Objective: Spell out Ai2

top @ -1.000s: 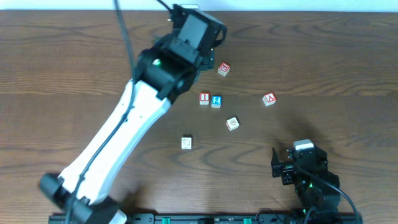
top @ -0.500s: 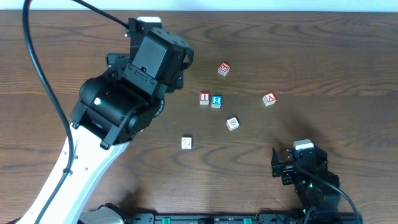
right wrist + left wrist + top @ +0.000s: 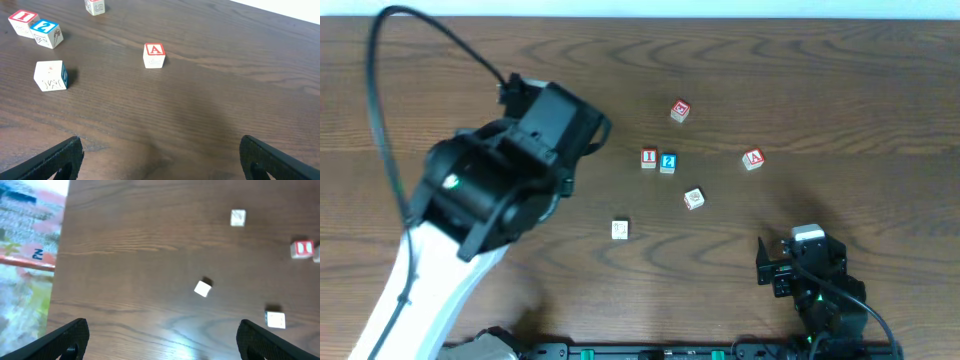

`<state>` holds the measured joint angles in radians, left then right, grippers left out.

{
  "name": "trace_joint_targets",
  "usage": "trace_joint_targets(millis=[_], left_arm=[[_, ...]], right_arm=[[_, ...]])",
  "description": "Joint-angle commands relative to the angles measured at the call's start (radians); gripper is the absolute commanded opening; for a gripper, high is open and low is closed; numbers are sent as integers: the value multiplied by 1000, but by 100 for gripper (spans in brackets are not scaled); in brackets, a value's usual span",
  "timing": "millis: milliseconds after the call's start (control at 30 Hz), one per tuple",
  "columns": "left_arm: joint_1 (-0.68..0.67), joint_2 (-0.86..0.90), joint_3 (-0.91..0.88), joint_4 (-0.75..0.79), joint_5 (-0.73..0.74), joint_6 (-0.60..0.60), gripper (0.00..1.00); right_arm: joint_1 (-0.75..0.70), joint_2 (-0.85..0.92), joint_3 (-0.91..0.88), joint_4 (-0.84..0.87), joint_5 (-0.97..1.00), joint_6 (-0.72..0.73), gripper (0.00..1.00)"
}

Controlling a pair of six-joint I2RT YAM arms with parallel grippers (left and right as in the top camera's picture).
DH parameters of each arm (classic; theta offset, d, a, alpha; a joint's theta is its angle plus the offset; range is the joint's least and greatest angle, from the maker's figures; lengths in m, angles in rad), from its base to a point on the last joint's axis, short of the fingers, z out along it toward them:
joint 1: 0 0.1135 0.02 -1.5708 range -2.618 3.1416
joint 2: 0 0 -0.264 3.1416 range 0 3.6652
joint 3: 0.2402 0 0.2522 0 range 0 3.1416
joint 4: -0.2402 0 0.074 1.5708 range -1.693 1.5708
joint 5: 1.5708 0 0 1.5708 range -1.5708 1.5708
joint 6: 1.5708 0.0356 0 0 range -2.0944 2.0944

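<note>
The red "A" block [image 3: 752,159] lies right of the red "I" block [image 3: 648,158], which touches the blue "2" block [image 3: 668,162] on its right. The right wrist view shows the "A" block [image 3: 154,54], the "I" block [image 3: 21,17] and the "2" block [image 3: 46,31]. My left gripper [image 3: 588,140] is open and empty, raised to the left of the blocks; it also shows in the left wrist view [image 3: 162,340]. My right gripper [image 3: 767,265] is open and empty at the front right, and it shows in the right wrist view [image 3: 160,160].
A red-faced block [image 3: 680,111] lies behind the pair. A pale block [image 3: 693,199] and a white block [image 3: 620,230] lie in front. The left wrist view shows a red-framed block [image 3: 303,248], three pale blocks with unreadable faces, and the table edge [image 3: 64,255] at the left.
My left arm has swung back to the left and toward the front, away from the far edge and the blocks. The blocks and the right arm have not moved.
</note>
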<state>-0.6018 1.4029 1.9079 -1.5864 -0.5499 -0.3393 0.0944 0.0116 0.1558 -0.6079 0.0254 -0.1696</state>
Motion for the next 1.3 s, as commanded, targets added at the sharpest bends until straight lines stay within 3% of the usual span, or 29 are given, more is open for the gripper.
trace_joint_targets(millis=[0,367,533,833,1033,1267], left_arm=[[70,-82,11,5,-16,3,95],[404,-226,-87,30,126,-1,95],[414,-305,-219,74,145,-1,95],[414,-568,-643,319,219,-1,95],[414,-713,-842,329,287,-1,96],[414,-779,-908,291,288,-5,95]], right_arm=[[-14,-6,-3,2,-8,-11,99],[-14,-6,-3,2,-7,-11,99],[-14,-6,-3,2,-7,-11,99],[-14,-6,-3,2,-7,-11,99],[-14,-6,-3,2,-8,-11,99],[-14,-6,-3,2,-7,-11,99]])
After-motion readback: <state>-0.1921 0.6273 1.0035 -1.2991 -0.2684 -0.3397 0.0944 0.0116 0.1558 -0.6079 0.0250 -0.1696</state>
